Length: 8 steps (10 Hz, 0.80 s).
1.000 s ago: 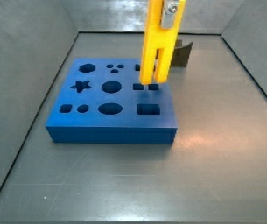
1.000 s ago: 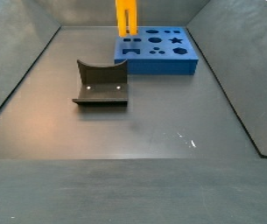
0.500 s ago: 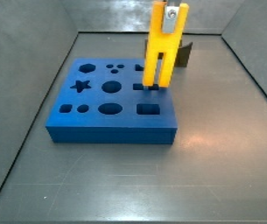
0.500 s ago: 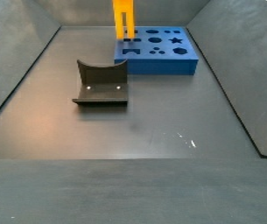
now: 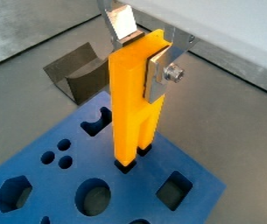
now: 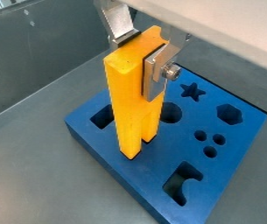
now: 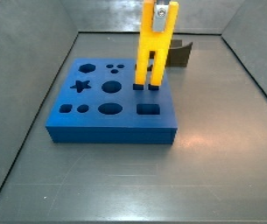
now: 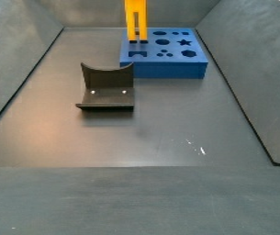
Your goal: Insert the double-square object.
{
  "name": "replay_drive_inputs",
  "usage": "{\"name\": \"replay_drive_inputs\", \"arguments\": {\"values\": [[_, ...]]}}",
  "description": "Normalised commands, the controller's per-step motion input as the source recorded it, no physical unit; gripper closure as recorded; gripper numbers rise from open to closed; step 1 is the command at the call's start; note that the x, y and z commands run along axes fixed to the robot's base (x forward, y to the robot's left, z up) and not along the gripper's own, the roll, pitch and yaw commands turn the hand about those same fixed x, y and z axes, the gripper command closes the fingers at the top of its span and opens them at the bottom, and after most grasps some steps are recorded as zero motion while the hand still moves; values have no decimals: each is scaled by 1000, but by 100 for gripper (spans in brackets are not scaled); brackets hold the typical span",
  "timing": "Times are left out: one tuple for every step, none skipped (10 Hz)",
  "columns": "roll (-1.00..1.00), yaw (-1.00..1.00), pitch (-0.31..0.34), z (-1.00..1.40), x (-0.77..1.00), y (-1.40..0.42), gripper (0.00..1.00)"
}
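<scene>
The double-square object [image 7: 154, 52] is a tall yellow bar forked into two square prongs. It hangs upright over the blue block [image 7: 101, 122] and shows in both wrist views [image 5: 136, 105] [image 6: 133, 105] and, small, in a side view [image 8: 133, 23]. My gripper [image 5: 144, 51] is shut on its upper end, silver fingers [image 6: 159, 66] clamped on two opposite faces. The prong tips stand at the pair of square holes near the block's far right edge [image 5: 129, 162] and seem just above them. The gripper body is mostly above the frame in the side views [image 7: 160, 9].
The blue block [image 6: 235, 149] has star, round, hexagon and square cut-outs. A dark grey curved block [image 8: 106, 87] stands on the floor beside it, also seen behind the bar [image 7: 184, 54] [image 5: 77, 72]. Grey metal walls [image 8: 19, 83] ring the floor.
The gripper and the yellow bar have shifted slightly left, so the prong tips now sit over the two square holes that showed beside them before.
</scene>
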Motion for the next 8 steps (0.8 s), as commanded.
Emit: {"name": "replay_drive_inputs", "arguments": {"values": [[10, 0, -26, -29, 0, 0, 100], [13, -11, -13, -26, 0, 0, 100], [7, -20, -26, -69, 0, 0, 100], [0, -6, -43, -83, 0, -29, 100], [0, -49, -63, -217, 0, -11, 100], [0, -57, -44, -274, 46, -14, 100], [0, -60, -44, -280, 23, -23, 100], [1, -54, -29, -254, 63, -20, 100]]}}
